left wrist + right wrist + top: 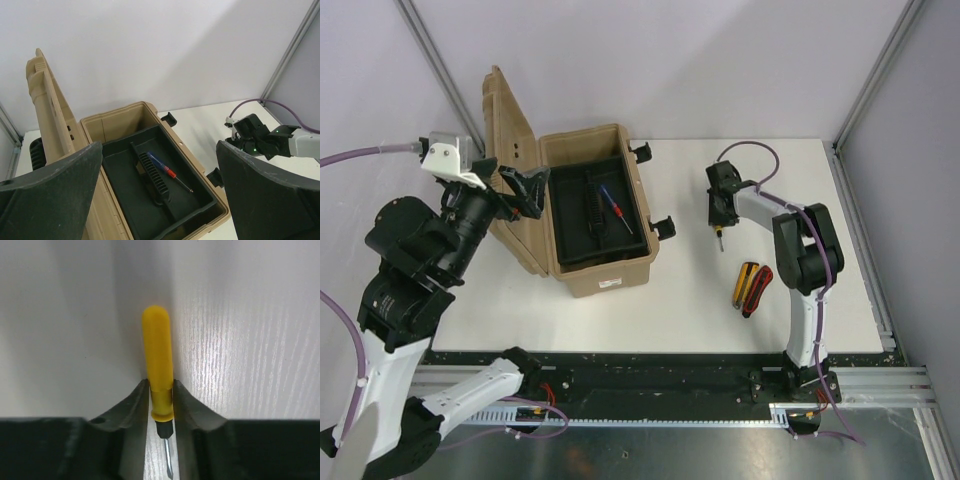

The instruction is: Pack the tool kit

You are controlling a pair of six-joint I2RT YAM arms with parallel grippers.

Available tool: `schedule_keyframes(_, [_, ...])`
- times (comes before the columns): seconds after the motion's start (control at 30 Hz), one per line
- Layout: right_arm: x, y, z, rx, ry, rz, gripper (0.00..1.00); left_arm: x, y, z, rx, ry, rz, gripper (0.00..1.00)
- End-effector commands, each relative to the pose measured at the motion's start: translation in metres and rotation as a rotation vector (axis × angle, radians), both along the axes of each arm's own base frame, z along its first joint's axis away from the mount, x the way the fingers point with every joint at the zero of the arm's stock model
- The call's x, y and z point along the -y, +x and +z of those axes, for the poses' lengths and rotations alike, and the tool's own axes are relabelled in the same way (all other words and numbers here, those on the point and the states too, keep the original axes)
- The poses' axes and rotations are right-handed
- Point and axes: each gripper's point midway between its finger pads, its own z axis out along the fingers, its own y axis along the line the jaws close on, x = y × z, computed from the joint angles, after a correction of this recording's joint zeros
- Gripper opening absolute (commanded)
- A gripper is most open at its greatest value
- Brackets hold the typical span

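pickup step: right claw (160,386) clamps the slim yellow-handled screwdriver (157,345) on the white table (690,300), right of the open tan plastic toolbox (605,277); left claw (159,150) gapes apart. next, carry it there

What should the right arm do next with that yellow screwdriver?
Probably lift straight up, then carry it over. The right gripper has its fingers pressed against both sides of the yellow screwdriver, which lies on the table. The open toolbox has room in its black tray beside the blue and red screwdriver.
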Motion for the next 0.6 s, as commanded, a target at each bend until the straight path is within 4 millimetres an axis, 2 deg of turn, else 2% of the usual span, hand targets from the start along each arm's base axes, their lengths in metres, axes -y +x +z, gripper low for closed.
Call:
schedule_keyframes(0.0, [-0.006,-0.002,-0.004,-0.025,0.041,0.011,0.22,-0.002,-0.004,0.018,0.057,0.007,-0.007,0.99])
schedule_keyframes(0.07, [-0.005,-0.001,0.001,-0.015,0.033,0.003,0.08,-0.001,-0.004,0.018,0.057,0.01,-0.009,0.99])
schedule_keyframes(0.13, [-0.008,0.0,0.017,0.02,0.029,0.005,0.02,-0.001,-0.004,0.019,0.061,0.011,-0.011,0.99])
schedule_keyframes(0.37, [-0.036,0.004,0.114,0.231,0.081,0.039,0.0,-0.002,-0.005,0.022,0.068,0.01,-0.013,0.99])
schedule_keyframes(0.57, [-0.075,-0.011,0.2,0.385,0.19,0.13,0.0,0.0,-0.004,0.02,0.062,0.01,-0.018,1.0])
